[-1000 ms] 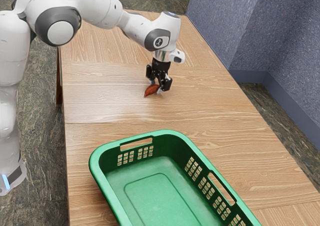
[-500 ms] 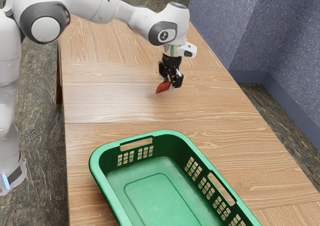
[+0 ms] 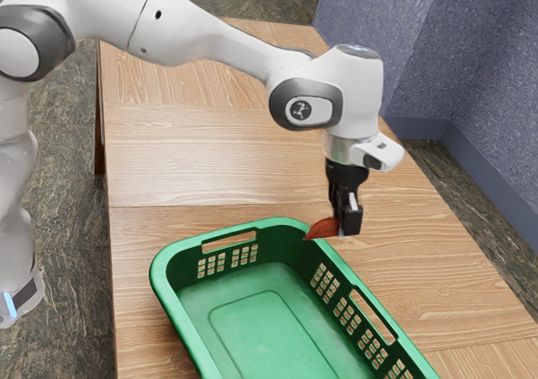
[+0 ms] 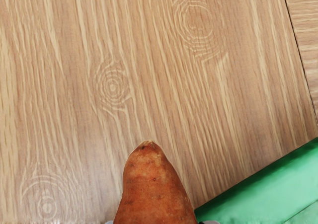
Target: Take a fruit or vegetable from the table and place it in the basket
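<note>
Taking the exterior view as a clock face, the arm (image 3: 193, 39) comes in from about ten o'clock, and its black gripper (image 3: 344, 221) hangs pointing down, at one o'clock from the middle of the green basket (image 3: 165, 286). The jaws are closed on a reddish-orange sweet potato (image 3: 322, 229), pinching it from two sides, with a bit of fingertip peeping out on either side of it in the wrist view.

From the gripper, the sweet potato juts toward roughly eight o'clock, and its tip overlaps the basket's rim in the exterior view. It seems to be up in the air near that rim, though from this angle I can't fairly judge how high it is or how far over the edge it reaches.

The basket sits on the wooden table (image 3: 181, 165), one slotted handle at about eleven o'clock from its middle and another at about three. In the wrist view the sweet potato's narrow, pale-tipped end is seen against wood grain, with green plastic just beside it.
</note>
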